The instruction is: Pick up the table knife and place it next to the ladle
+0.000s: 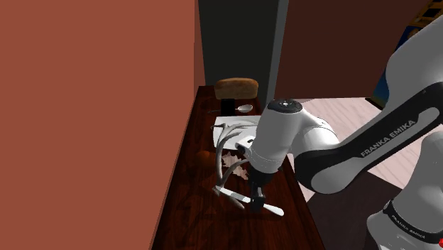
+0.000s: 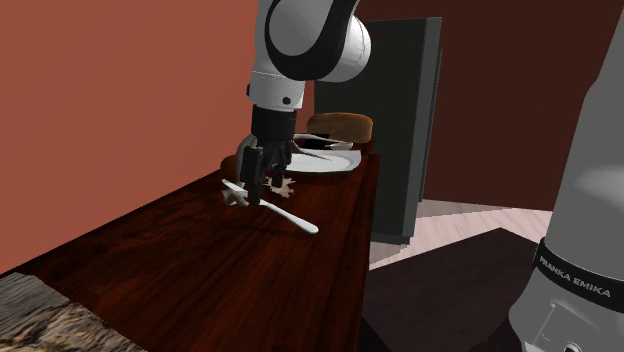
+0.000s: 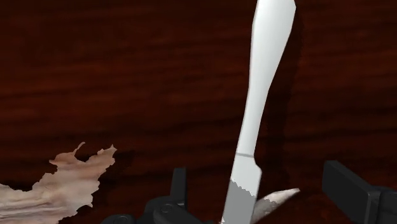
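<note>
A white table knife (image 1: 270, 209) (image 2: 296, 219) (image 3: 264, 76) lies flat on the dark wooden table (image 1: 199, 213) (image 2: 180, 270). My black gripper (image 1: 255, 202) (image 2: 252, 194) (image 3: 261, 183) is down over the knife's middle and stands open. In the wrist view the knife runs between the two fingers (image 3: 347, 188), and neither finger touches it. A pale pointed piece (image 3: 278, 197) pokes out from under the knife by the gripper. A small pale spoon-shaped thing (image 1: 243, 108), possibly the ladle, lies at the table's far end beside the bread.
A beige leaf-shaped scrap (image 1: 231, 167) (image 2: 281, 185) (image 3: 63, 188) lies beside the gripper. Farther back is a white plate (image 1: 245, 126) (image 2: 338, 163) with a grey branching object (image 1: 228, 133), then a brown loaf (image 1: 236, 87) (image 2: 341, 125). A red wall borders the table; the opposite edge drops to the floor.
</note>
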`<state>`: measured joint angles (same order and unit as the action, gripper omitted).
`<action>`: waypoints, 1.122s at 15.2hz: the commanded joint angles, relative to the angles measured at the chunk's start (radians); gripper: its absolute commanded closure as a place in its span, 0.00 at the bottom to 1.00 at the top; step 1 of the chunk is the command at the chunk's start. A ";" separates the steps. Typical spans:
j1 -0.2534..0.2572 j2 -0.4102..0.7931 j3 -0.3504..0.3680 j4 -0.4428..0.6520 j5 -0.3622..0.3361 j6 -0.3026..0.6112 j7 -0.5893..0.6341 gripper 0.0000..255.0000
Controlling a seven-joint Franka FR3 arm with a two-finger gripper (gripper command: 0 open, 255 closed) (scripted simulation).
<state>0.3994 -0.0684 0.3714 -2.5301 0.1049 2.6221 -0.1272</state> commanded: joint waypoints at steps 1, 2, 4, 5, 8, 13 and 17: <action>-0.002 0.029 0.002 -0.003 -0.016 0.031 0.010 0.00; -0.003 0.044 0.003 -0.003 -0.025 0.045 0.017 0.00; -0.004 0.068 0.003 -0.002 -0.042 0.068 0.029 0.00; -0.004 0.068 0.003 -0.002 -0.041 0.068 0.029 0.00; -0.004 0.068 0.003 -0.002 -0.042 0.068 0.029 0.00; -0.004 0.068 0.003 -0.002 -0.041 0.068 0.029 1.00; -0.004 0.068 0.003 -0.002 -0.041 0.068 0.029 1.00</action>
<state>0.3957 -0.0003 0.3742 -2.5325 0.0635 2.6900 -0.0985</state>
